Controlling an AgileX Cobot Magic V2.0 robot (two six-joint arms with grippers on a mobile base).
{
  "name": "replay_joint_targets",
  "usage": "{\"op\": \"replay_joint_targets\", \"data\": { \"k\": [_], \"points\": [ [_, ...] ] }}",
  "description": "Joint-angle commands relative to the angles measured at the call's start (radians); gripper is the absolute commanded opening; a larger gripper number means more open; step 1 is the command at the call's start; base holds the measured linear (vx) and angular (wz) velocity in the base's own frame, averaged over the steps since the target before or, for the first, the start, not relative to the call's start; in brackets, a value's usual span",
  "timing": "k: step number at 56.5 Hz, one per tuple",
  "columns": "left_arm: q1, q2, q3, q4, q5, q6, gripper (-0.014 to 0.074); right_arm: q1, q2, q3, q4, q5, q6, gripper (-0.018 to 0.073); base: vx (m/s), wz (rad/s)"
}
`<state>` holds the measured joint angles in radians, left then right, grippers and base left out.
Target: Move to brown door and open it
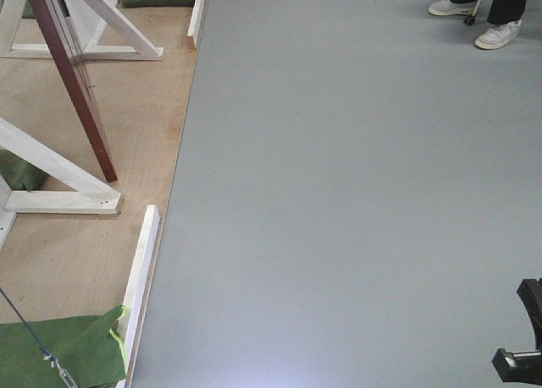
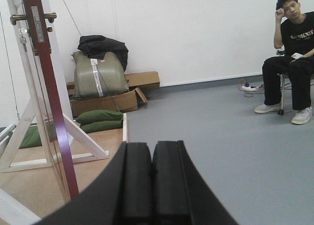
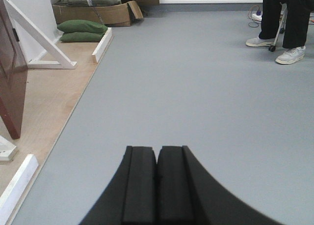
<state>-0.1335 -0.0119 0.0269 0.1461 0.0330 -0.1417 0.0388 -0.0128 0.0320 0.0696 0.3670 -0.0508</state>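
The brown door (image 1: 74,83) stands edge-on in a white frame on a plywood platform, at the upper left of the front view. In the left wrist view the door (image 2: 50,92) is at the left, and its brass lever handle (image 2: 33,16) shows near the top. In the right wrist view only the door's lower part (image 3: 10,82) shows, at the left edge. My left gripper (image 2: 153,149) is shut and empty, to the right of the door and well short of it. My right gripper (image 3: 157,154) is shut and empty over the grey floor.
White frame braces (image 1: 59,172) and a low white rail (image 1: 142,269) edge the plywood platform (image 1: 127,125). Green sandbags (image 2: 99,120) lie on it, and another (image 1: 59,350) lies near me. Cardboard boxes (image 2: 115,95) stand by the wall. A person (image 2: 293,48) sits at the right.
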Motion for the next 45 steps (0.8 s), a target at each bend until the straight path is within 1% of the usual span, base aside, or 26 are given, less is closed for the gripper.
{"op": "replay_joint_targets", "data": {
  "k": [1,21,45],
  "points": [
    [-0.001,-0.013,-0.019,-0.008,-0.077,-0.004,0.0036,0.000,-0.006,0.004,-0.003,-0.077,-0.006,0.0000,0.10,-0.05],
    [-0.001,-0.013,-0.019,-0.008,-0.077,-0.004,0.0036,0.000,-0.006,0.004,-0.003,-0.077,-0.006,0.0000,0.13,-0.04],
    [-0.001,-0.013,-0.019,-0.008,-0.077,-0.004,0.0036,0.000,-0.006,0.004,-0.003,-0.077,-0.006,0.0000,0.22,0.15]
  ]
}}
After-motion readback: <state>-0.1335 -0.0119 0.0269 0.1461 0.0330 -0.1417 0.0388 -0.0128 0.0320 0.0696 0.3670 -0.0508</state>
